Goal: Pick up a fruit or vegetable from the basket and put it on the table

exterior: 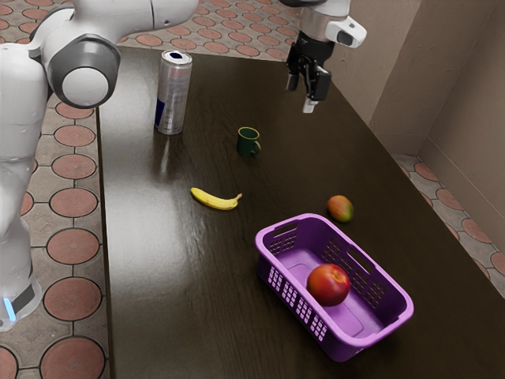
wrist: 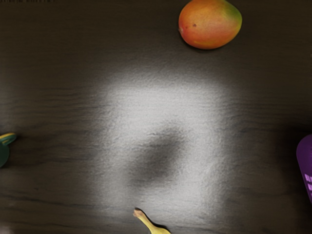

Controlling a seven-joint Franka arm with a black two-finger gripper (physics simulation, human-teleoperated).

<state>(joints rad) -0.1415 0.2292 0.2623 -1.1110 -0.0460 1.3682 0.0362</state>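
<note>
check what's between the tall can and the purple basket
The banana lies on the table roughly between the can and the basket, as the exterior view shows.

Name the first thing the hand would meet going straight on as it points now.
The hand points down, so probably the tabletop, between the mango and the banana, though the exact spot is unclear.

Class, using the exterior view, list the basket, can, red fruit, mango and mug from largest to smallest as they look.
1. Basket
2. Can
3. Red fruit
4. Mango and mug: too alike to rank
</note>
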